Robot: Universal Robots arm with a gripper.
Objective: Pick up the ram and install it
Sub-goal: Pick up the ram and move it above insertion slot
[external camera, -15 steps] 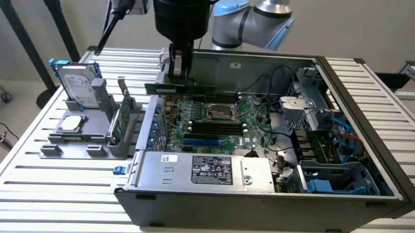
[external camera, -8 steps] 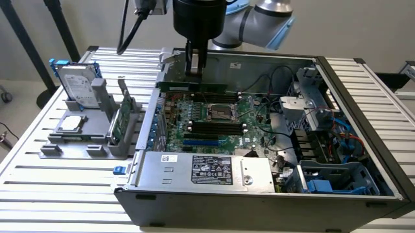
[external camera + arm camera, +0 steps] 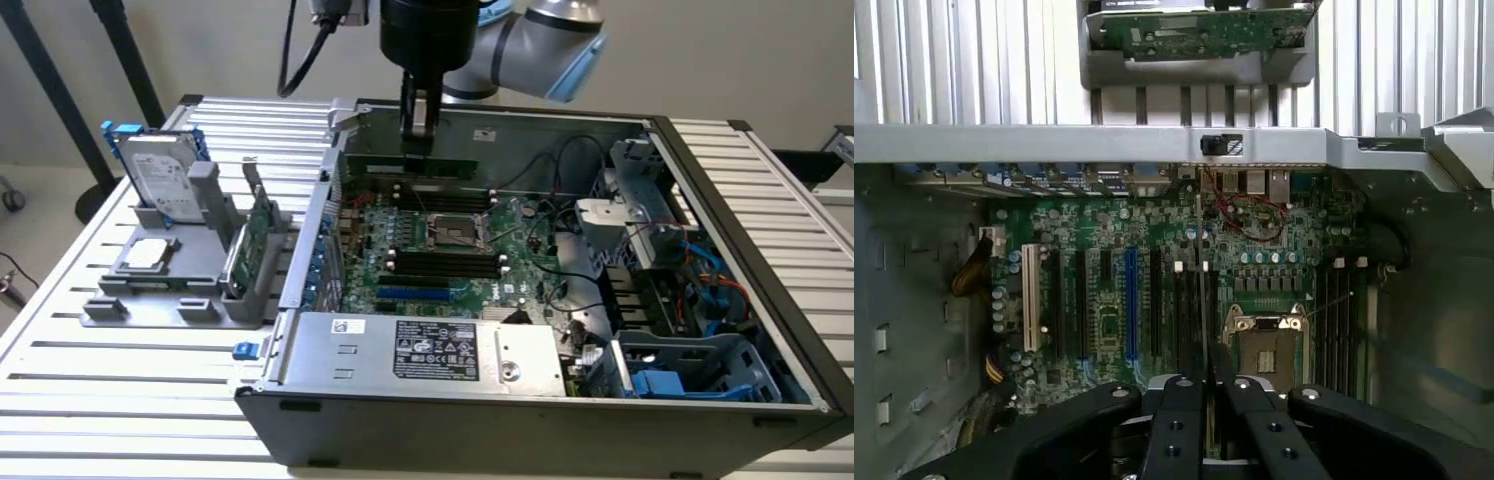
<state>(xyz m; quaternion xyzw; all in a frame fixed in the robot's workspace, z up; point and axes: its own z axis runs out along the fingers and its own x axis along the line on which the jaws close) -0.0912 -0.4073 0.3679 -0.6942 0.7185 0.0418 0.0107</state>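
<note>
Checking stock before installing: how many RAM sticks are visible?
1: the ram, gripped by the claw above the far slots of the motherboard. Others may be hidden.

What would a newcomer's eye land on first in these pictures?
The open computer case with its green motherboard dominates the slatted table. Above the board, the arm's jaws are shut on the ram. A hard drive stands in a rack at the exterior view's left.

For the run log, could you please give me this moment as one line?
gripper: shut on ram | ram: held above motherboard, inside case | install: not seated
</note>
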